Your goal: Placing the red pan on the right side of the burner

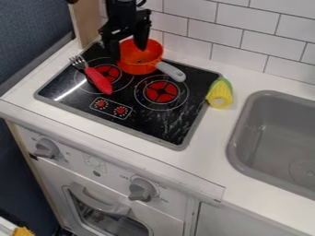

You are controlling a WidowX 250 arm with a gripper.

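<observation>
The black gripper (128, 45) hangs over the back of the stove with its fingers spread apart. One finger is by the left side of the orange-red pan (137, 69), and the other reaches down over the pan's opening. Whether either touches the pan, I cannot tell. The pan stands upright at the back of the black cooktop, behind and between the two burners, its grey handle pointing front-right. The right burner (162, 92), with a red centre, lies uncovered in front of the handle. Partly behind the pan's left front is the left burner (107, 73).
A fork with a red handle (99, 80) lies across the left burner. Yellow toy corn (219, 95) rests at the cooktop's right edge. Farther right is the grey sink (241, 138). A tiled wall (246, 50) stands behind the counter, and a wooden panel (86, 20) rises at the back left.
</observation>
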